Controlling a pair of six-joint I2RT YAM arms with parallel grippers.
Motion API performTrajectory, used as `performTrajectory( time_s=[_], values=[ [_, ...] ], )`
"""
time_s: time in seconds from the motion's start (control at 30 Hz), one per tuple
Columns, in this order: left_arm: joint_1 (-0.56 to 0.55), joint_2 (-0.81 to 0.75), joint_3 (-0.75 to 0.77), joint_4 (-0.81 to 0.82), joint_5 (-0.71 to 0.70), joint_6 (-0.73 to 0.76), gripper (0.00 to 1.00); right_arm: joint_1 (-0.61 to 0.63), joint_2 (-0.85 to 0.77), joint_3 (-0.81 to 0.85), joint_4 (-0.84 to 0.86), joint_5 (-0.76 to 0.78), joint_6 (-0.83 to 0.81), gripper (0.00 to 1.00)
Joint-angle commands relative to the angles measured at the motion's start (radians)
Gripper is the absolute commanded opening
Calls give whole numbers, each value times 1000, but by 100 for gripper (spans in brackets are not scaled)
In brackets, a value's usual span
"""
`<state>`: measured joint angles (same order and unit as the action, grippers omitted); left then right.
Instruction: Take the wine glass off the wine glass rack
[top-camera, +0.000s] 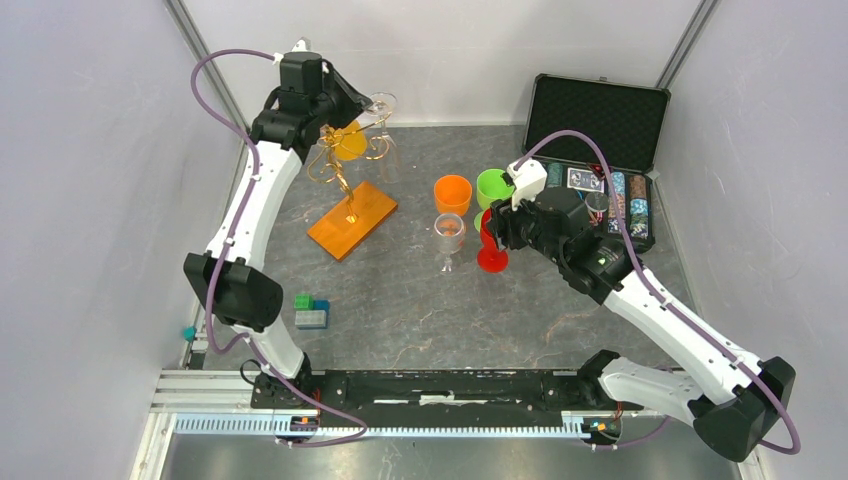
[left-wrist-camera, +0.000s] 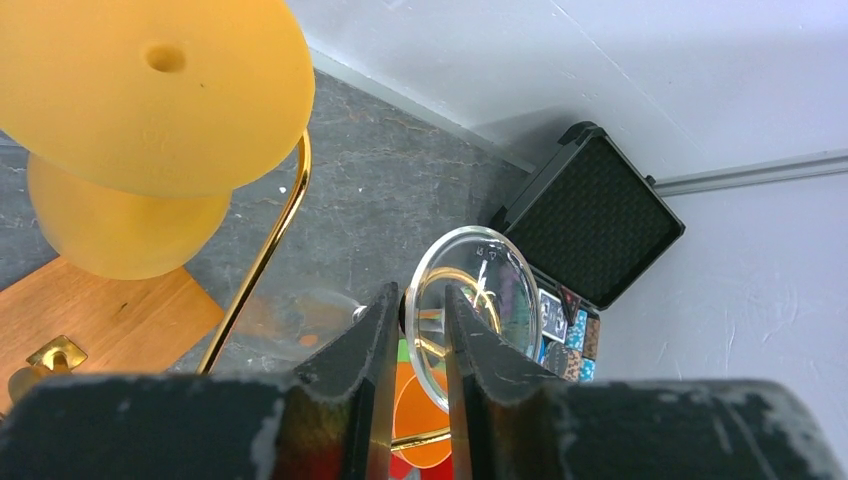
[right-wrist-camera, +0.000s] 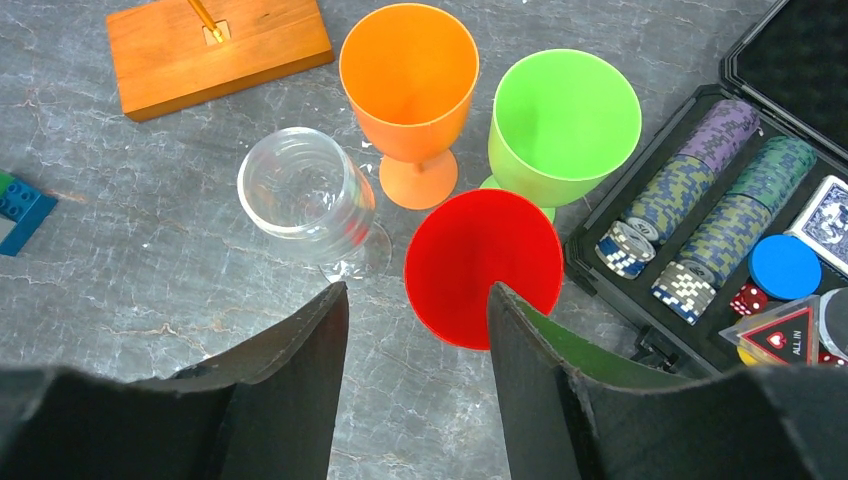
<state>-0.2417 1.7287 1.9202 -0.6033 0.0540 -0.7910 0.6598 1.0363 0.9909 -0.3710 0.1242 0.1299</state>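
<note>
The wine glass rack (top-camera: 338, 178) is a gold wire stand on an orange base (top-camera: 352, 222) at the back left. A clear wine glass (top-camera: 383, 104) hangs upside down from one arm, and a yellow glass (top-camera: 350, 143) hangs beside it. My left gripper (top-camera: 366, 113) is up at the rack. In the left wrist view its fingers (left-wrist-camera: 372, 335) close on the rim of the clear wine glass's round foot (left-wrist-camera: 492, 290). The yellow glass (left-wrist-camera: 150, 100) and a gold arm (left-wrist-camera: 272, 235) are at the left. My right gripper (right-wrist-camera: 415, 290) stands open at the rim of a red glass (right-wrist-camera: 480, 265).
On the table stand a clear glass (top-camera: 449, 235), an orange glass (top-camera: 452, 193), a green glass (top-camera: 493, 187) and the red glass (top-camera: 491, 258). An open black case (top-camera: 600, 120) with poker chips sits at the back right. Toy blocks (top-camera: 311, 312) lie near the front left.
</note>
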Motion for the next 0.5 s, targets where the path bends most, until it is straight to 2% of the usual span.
performTrajectory(
  time_s=[0.0,0.47],
  values=[
    [4,-57,-1,-26,20,45,27,-2,-18,-11,41,-6,11,58],
    [4,-97,-3,-32,26,47,26,-2,-17,-21,51,-4,14,58]
  ],
)
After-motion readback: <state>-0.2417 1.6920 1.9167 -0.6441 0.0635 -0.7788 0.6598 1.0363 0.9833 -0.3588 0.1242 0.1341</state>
